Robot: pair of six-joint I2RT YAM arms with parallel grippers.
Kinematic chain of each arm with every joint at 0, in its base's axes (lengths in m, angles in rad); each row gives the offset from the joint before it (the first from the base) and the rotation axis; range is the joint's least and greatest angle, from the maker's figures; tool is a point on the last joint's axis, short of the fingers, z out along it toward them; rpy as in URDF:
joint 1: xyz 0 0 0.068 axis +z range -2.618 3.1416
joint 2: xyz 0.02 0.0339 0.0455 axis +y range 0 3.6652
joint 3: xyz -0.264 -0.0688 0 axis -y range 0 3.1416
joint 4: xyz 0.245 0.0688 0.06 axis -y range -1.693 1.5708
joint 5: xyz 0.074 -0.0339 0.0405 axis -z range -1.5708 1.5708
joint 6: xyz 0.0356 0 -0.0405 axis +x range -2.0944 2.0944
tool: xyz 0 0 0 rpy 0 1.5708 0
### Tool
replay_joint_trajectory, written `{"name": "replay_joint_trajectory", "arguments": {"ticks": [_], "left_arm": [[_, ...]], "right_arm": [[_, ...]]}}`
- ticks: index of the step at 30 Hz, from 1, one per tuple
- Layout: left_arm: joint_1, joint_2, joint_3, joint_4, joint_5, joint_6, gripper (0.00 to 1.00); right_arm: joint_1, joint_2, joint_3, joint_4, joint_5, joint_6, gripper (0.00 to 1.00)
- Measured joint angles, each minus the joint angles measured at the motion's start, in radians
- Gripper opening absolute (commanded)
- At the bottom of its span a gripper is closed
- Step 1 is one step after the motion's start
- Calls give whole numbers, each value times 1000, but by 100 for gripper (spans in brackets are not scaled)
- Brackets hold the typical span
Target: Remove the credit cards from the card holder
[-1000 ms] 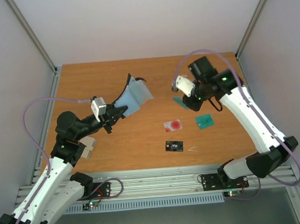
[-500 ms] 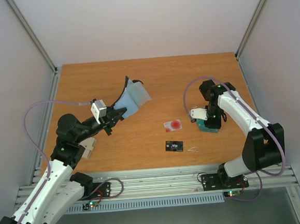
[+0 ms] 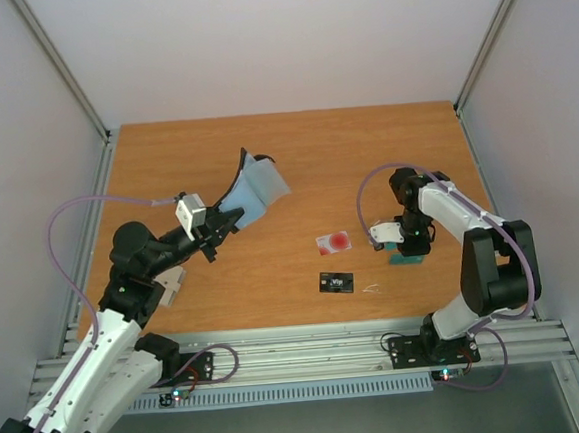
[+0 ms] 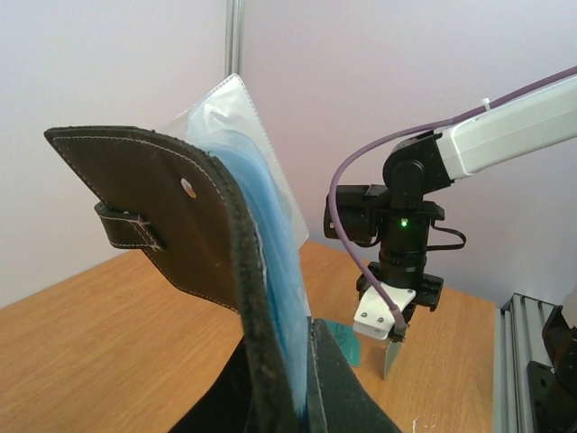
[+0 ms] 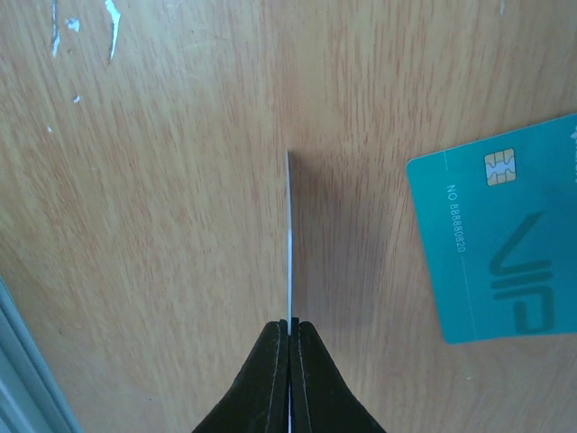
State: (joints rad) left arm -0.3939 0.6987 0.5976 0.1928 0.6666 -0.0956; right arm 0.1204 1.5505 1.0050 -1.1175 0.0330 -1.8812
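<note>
My left gripper [image 3: 228, 221] is shut on the lower edge of the card holder [image 3: 255, 189], a black wallet held up open with its pale blue sleeves [image 4: 270, 244] fanned out. My right gripper [image 5: 289, 327] points straight down at the table, shut on a thin credit card [image 5: 289, 234] seen edge-on, its lower edge close to the wood. A teal credit card [image 5: 505, 253] lies flat just beside it. A whitish card with a red spot [image 3: 334, 241] and a black card [image 3: 336, 283] lie in the table's middle.
The right gripper [image 4: 397, 311] and its held card [image 4: 391, 357] show beyond the holder in the left wrist view. A pale block [image 3: 171, 282] sits by the left arm. Aluminium rails [image 3: 310, 353] run along the near table edge.
The right arm swung from the back of the table forward and down, carrying its card to a spot beside the teal card. The left arm and the holder barely moved.
</note>
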Motion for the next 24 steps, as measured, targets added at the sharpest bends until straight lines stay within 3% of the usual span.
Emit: {"name": "replay_joint_trajectory", "arguments": {"ticks": [13,24], "left_arm": [[7,25,-13,29,-27,16,0],[13,25,-13,28,-28,26,0]], "right_arm": [[-3,33,16,52,-1,-151,2],[-3,138,73,197,27,-189,23]]}}
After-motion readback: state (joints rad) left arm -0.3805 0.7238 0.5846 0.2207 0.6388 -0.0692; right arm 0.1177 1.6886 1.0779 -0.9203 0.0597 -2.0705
